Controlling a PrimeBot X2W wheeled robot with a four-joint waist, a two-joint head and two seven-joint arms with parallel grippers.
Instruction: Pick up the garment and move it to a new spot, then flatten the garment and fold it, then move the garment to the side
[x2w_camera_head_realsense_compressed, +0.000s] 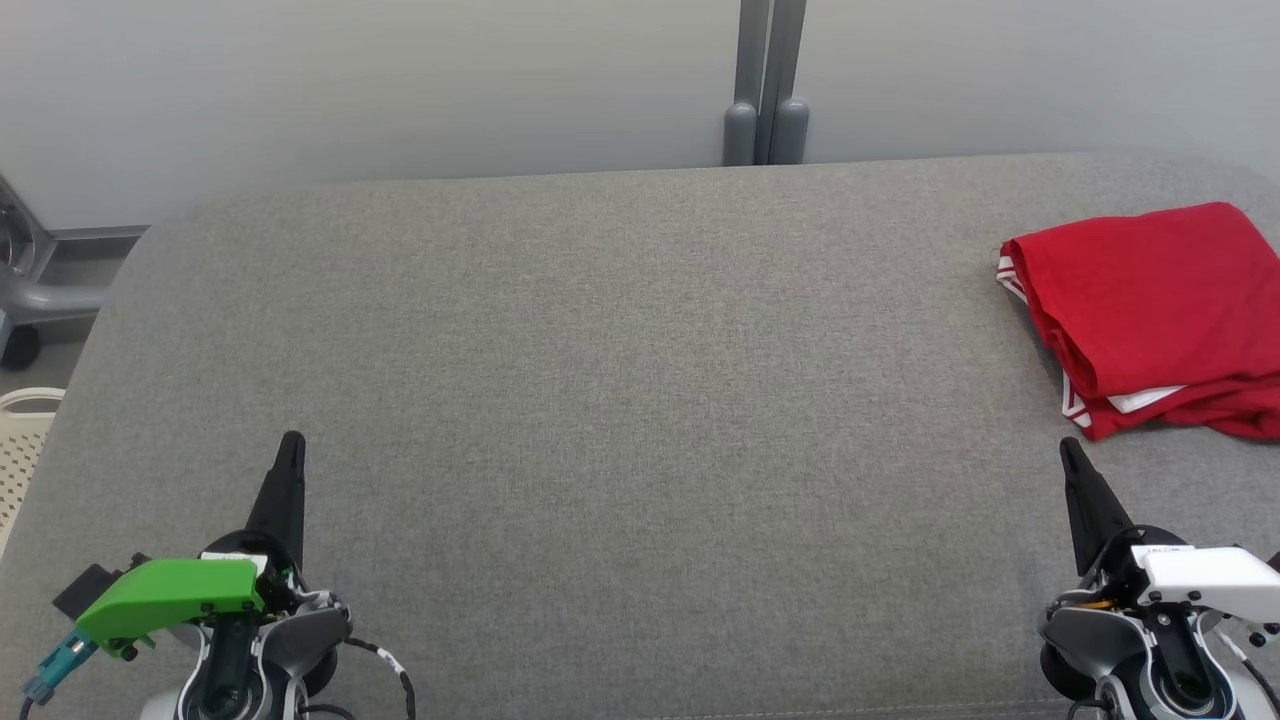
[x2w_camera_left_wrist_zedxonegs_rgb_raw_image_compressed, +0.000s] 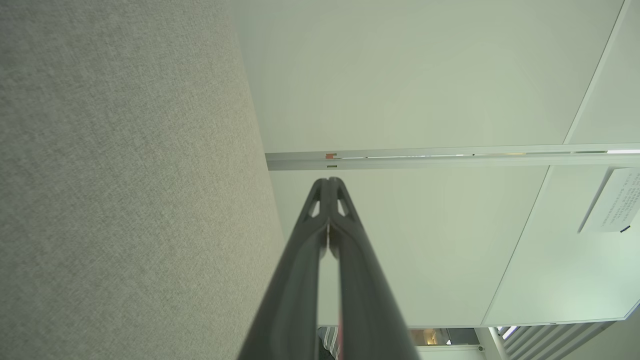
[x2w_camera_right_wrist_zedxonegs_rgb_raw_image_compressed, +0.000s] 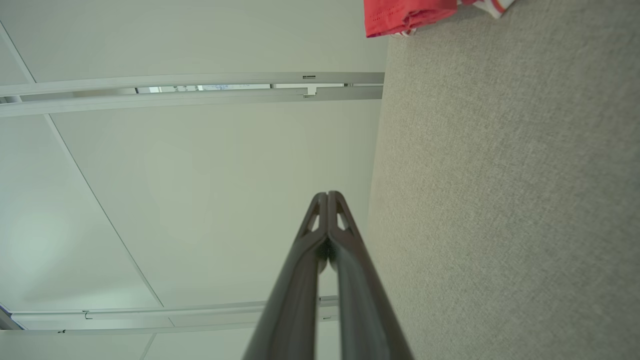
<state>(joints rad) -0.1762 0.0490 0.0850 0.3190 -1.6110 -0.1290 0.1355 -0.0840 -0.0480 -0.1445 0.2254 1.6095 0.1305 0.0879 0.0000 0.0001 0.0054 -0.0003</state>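
Left gripper (x2w_camera_head_realsense_compressed: 292, 442), its two long dark fingers pressed together on nothing, sits over the near left of the grey fabric-covered surface (x2w_camera_head_realsense_compressed: 620, 400). Right gripper (x2w_camera_head_realsense_compressed: 1069, 448), likewise closed and empty, sits at the near right. Just beyond it, not touching, the folded red garment with white trim (x2w_camera_head_realsense_compressed: 1150, 300) lies by the surface's right edge.
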